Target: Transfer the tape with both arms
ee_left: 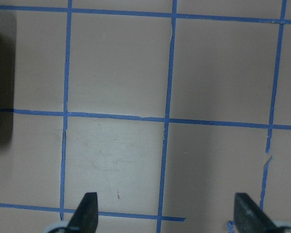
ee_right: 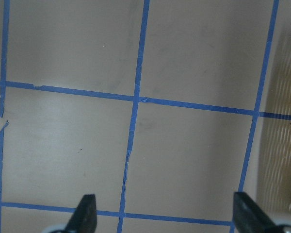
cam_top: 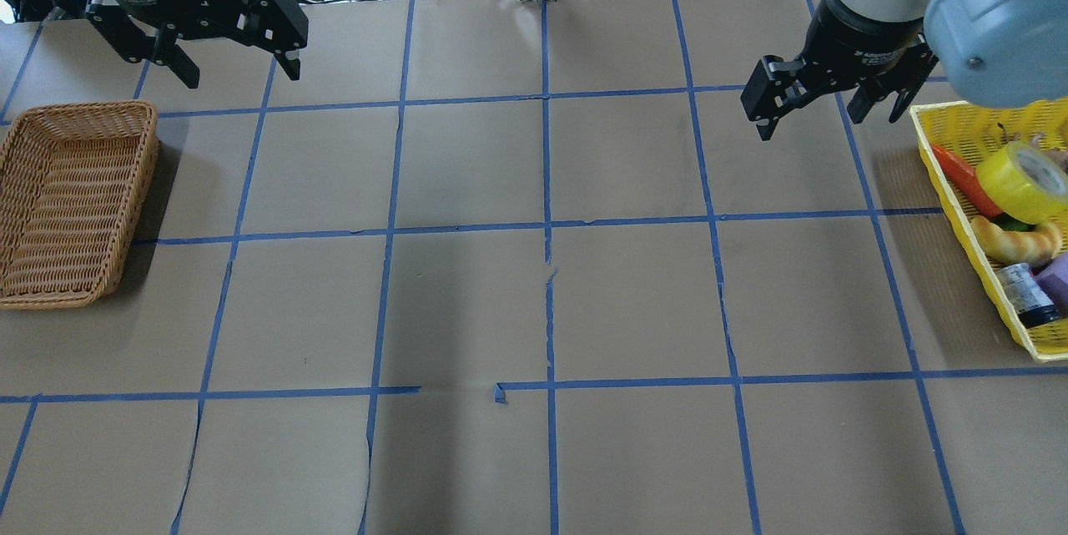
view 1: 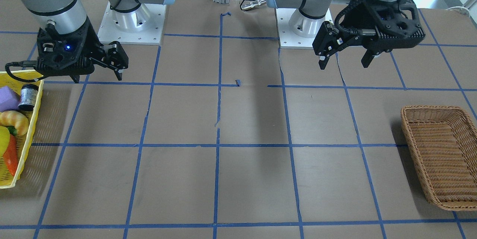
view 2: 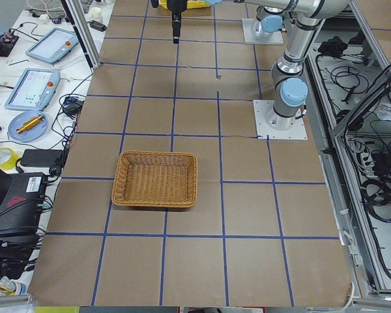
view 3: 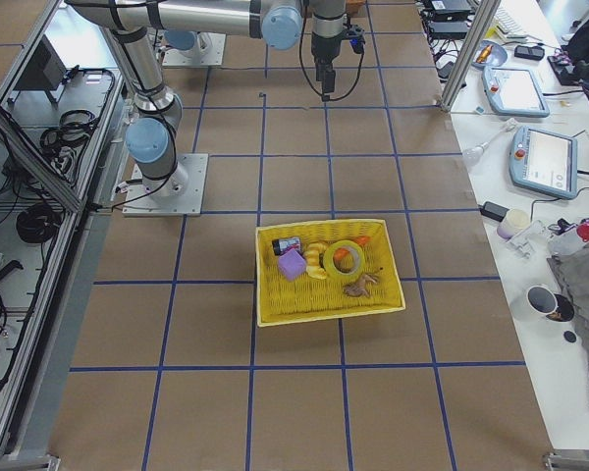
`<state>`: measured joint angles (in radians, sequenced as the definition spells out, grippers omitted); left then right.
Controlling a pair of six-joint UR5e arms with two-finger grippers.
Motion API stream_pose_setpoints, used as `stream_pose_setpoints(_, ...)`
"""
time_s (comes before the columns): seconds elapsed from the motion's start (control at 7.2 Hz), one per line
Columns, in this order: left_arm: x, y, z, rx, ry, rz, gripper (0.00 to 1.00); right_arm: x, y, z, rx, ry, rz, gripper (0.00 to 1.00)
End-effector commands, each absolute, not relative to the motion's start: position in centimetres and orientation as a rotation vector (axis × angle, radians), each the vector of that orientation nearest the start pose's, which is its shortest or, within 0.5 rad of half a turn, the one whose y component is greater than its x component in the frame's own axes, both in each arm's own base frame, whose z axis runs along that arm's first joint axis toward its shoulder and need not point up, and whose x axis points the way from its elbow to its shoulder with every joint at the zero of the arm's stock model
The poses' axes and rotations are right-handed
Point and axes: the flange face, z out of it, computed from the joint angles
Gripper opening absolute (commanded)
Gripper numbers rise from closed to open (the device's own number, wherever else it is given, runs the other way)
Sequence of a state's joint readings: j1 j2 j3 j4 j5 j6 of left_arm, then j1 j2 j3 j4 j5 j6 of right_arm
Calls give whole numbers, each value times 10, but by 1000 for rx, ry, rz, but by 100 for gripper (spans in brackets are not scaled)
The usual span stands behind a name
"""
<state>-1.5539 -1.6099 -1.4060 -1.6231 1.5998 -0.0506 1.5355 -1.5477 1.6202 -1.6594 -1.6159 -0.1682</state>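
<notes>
We judge the thick translucent yellow tape roll [cam_top: 1022, 182] at the right edge of the tabletop [cam_top: 634, 301] light and stiff; pinch its wall. Our left gripper [cam_top: 242, 74] and right gripper [cam_top: 826, 122] gape.

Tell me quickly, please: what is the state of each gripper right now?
Left gripper: open, holding nothing.
Right gripper: open, holding nothing.

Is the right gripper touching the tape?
Apart. The overhead view shows the right gripper open, outside the yellow basket; the tape lies inside it, a clear gap between them.
</notes>
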Motion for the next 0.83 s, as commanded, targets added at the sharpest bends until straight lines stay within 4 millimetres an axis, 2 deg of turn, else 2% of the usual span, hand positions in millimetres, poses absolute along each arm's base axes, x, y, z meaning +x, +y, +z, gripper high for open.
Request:
stream_pose_setpoints(0.0,-123,-515,538,-102,3112,-106,100,95,-515,463,-190,3190,-43,100)
stream_pose_setpoints(0.14,-125,-513,536,-97,3114,-96,100,63,-520,464,-110,3188,-52,100)
stream_pose_setpoints(0.28,-125,-513,536,-97,3112,-99,100,7,-525,463,-73,3186,-36,100)
stream_pose_setpoints(0.42,-125,-513,538,-97,3112,-104,100,-55,-525,460,-133,3160,-41,100)
stream_pose_setpoints(0.56,-125,-513,538,-97,3112,-104,100,-115,-526,448,-170,3079,-72,100)
stream_pose_setpoints(0.69,-125,-513,538,-99,3112,-104,100,-177,-525,427,-232,3031,-105,100)
